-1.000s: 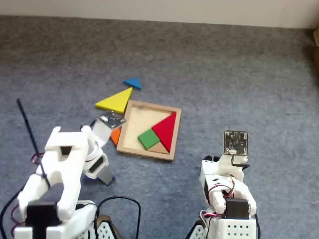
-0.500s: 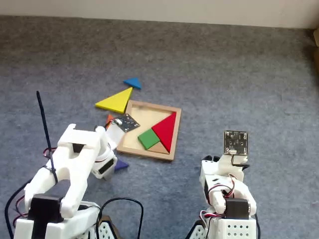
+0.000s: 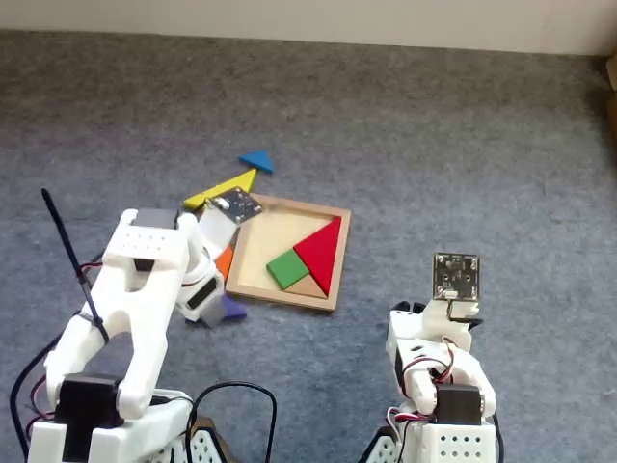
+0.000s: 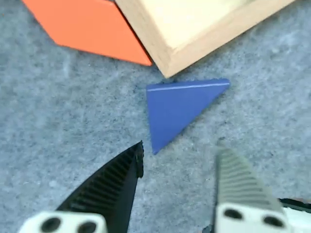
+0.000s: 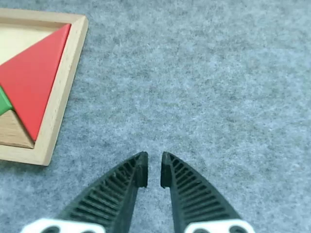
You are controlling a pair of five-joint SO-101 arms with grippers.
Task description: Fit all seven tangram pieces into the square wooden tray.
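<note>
Blue triangle (image 4: 180,109): flat on the carpet, just off a corner of the wooden tray (image 4: 150,43), near the orange piece (image 4: 92,26). Left gripper (image 4: 180,148): released, jaws spread either side of one tip. Best centred over the triangle's body before clamping opposite edges. Right gripper (image 5: 153,160): slightly open, empty, well apart.

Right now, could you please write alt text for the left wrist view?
The left gripper, fingers open, hovers over a blue triangle on grey carpet, beside a corner of the wooden tray and an orange piece.
</note>
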